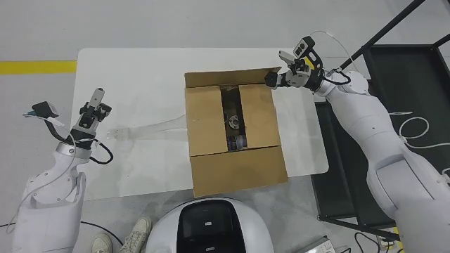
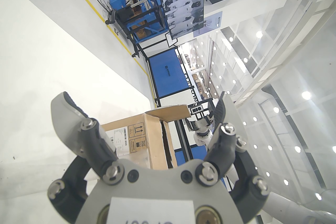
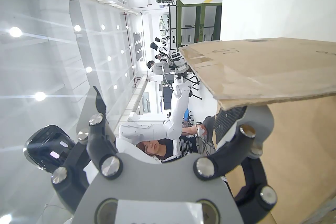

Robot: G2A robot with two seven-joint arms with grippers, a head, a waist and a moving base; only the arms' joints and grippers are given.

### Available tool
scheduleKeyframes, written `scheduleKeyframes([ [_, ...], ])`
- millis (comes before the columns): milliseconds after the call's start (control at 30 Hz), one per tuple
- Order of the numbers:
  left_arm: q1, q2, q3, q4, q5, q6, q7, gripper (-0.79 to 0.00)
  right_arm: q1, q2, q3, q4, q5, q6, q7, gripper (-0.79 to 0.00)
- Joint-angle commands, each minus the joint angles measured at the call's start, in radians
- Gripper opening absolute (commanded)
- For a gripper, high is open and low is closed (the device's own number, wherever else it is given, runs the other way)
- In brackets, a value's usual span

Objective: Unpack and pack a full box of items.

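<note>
Where the box sits: we log the cardboard box (image 1: 211, 119) at the middle of the white counter (image 1: 133, 84), somewhat towards its right end.
Long flaps: we note both folded nearly flat over the top, with a dark slot left between them.
Near flap: we record the near flap (image 1: 239, 171) folded outward on the robot's side.
Contents: we make out dark items (image 1: 234, 125) through the slot, too small for us to name.
Right tool: we enter the right tool (image 1: 272, 79) at the box's far right corner, jaws spread wide and clamping nothing; in its wrist view one finger (image 3: 231, 120) sits against the edge of a cardboard flap.
Left tool: we list the left tool (image 2: 144, 101) over the counter's left end, well apart from the box, jaws spread and empty.
Clear film: we find a clear film (image 1: 151, 128) lying flat on the counter between the left tool and the box.
</note>
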Motion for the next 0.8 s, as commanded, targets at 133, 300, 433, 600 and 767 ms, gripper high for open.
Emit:
scheduleKeyframes([
  [133, 0.000, 0.000, 0.000, 0.000, 0.000, 0.000, 0.000, 0.000, 0.002, -0.002, 0.018, -0.088, -0.056, 0.065, -0.176, 0.000],
  [300, 0.000, 0.000, 0.000, 0.000, 0.000, 0.000, 0.000, 0.000, 0.032, -0.023, 0.004, -0.077, -0.110, 0.097, -0.310, 0.000],
  [433, 0.000, 0.000, 0.000, 0.000, 0.000, 0.000, 0.000, 0.000, 0.067, -0.057, -0.023, -0.015, -0.134, 0.119, -0.411, 0.000],
  [600, 0.000, 0.000, 0.000, 0.000, 0.000, 0.000, 0.000, 0.000, 0.097, -0.098, -0.054, 0.071, -0.149, 0.126, -0.468, 0.000],
  [767, 0.000, 0.000, 0.000, 0.000, 0.000, 0.000, 0.000, 0.000, 0.125, -0.143, -0.079, 0.160, -0.149, 0.150, -0.484, 0.000],
])
